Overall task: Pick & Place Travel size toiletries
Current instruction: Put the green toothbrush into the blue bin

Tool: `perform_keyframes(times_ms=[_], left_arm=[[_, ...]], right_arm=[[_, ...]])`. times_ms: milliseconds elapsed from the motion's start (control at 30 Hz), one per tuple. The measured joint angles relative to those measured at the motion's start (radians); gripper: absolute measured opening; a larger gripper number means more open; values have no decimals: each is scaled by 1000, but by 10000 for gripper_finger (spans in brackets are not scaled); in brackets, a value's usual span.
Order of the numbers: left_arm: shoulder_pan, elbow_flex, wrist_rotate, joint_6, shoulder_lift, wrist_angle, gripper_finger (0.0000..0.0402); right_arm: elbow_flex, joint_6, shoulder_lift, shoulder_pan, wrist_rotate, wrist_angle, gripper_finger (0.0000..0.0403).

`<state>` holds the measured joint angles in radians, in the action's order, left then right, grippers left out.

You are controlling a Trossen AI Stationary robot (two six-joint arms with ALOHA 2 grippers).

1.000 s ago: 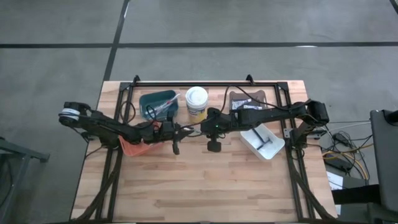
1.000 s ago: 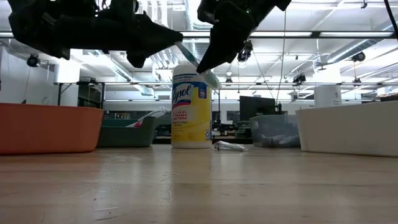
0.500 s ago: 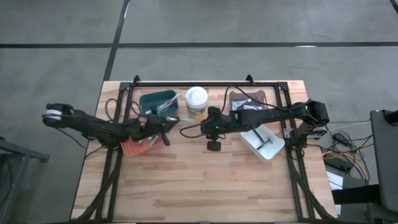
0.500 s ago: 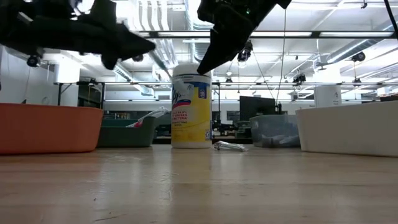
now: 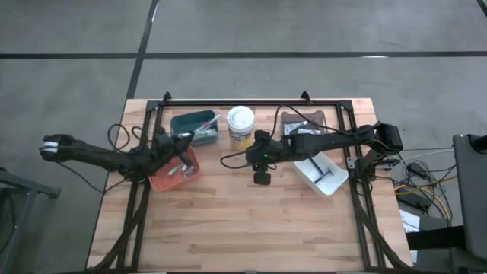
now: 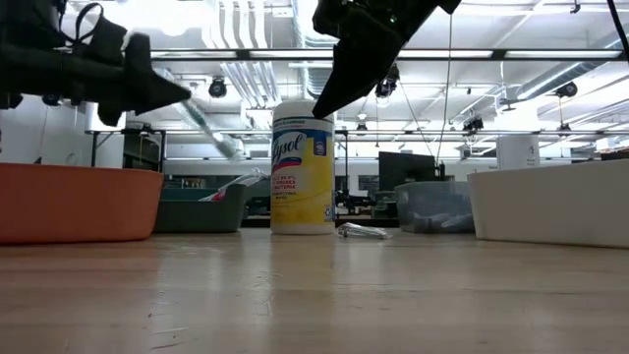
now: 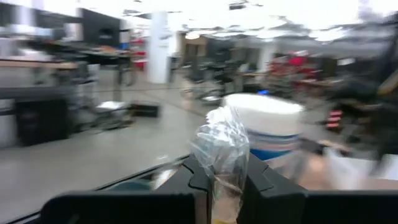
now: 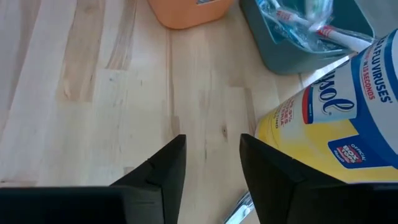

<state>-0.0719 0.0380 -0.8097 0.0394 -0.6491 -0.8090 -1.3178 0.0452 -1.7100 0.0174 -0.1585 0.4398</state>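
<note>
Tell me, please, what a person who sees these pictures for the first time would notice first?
Probably the big white tub with the yellow label, standing upright at the middle back of the table, between the teal bin and the grey bin. Next, the left gripper, held over the front edge of the teal bin, pinches a clear-wrapped item. The right gripper hangs open beside the tub, holding nothing.

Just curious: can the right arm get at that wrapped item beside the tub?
Probably yes: the right gripper hangs open above the wrapped item, which lies bare on the table, though the tub stands close.
</note>
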Motion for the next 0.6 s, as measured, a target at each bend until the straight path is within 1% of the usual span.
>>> perform_keyframes(times_ms=[100, 200, 367, 433, 600], left_arm=[[0, 0, -104, 4, 31, 85, 32], [1, 0, -142, 34, 38, 150, 32], [22, 0, -141, 95, 37, 214, 33], [38, 0, -123, 98, 37, 222, 33], [118, 0, -86, 115, 36, 247, 34]], right_arm=[[0, 0, 0, 0, 0, 0, 148], [0, 0, 0, 0, 0, 0, 148], [0, 0, 0, 0, 0, 0, 146], [0, 0, 0, 0, 0, -1, 144], [0, 0, 0, 0, 0, -2, 135]])
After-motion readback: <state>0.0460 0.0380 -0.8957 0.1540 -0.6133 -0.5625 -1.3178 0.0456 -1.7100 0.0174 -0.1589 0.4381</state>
